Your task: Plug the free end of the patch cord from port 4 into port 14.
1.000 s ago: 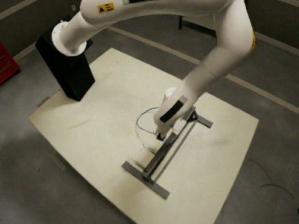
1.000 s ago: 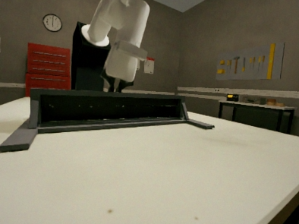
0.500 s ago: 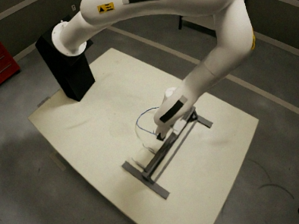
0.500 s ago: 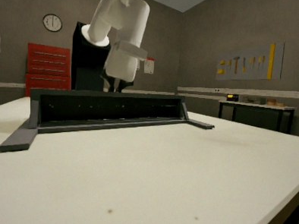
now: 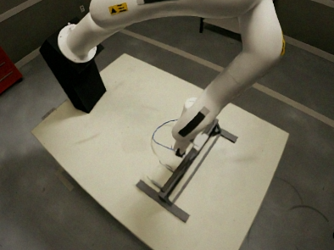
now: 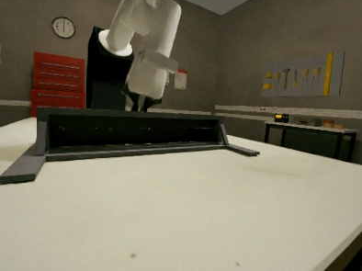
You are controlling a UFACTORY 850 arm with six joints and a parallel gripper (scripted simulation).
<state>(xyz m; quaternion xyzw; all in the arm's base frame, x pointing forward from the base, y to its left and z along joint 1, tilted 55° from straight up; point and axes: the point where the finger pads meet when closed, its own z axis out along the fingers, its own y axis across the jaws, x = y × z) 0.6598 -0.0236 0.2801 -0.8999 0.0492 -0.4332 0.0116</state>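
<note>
Blue patch cord (image 5: 158, 131) seen from top only; gripper (image 5: 180, 152) clamps, probably, its plug at rack (image 6: 133, 129).

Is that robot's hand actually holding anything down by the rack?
Yes. The hand is shut on the free end of the blue patch cord, right against the rack; the plug itself is hidden.

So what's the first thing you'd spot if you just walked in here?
The big white robot arm, arching from its black pedestal over the cream table. Its gripper is down against the long dark rack in the middle of the table, shut on the plug end of a thin blue patch cord that loops beside it. On the back wall sit a red tool cabinet and a round clock.
</note>
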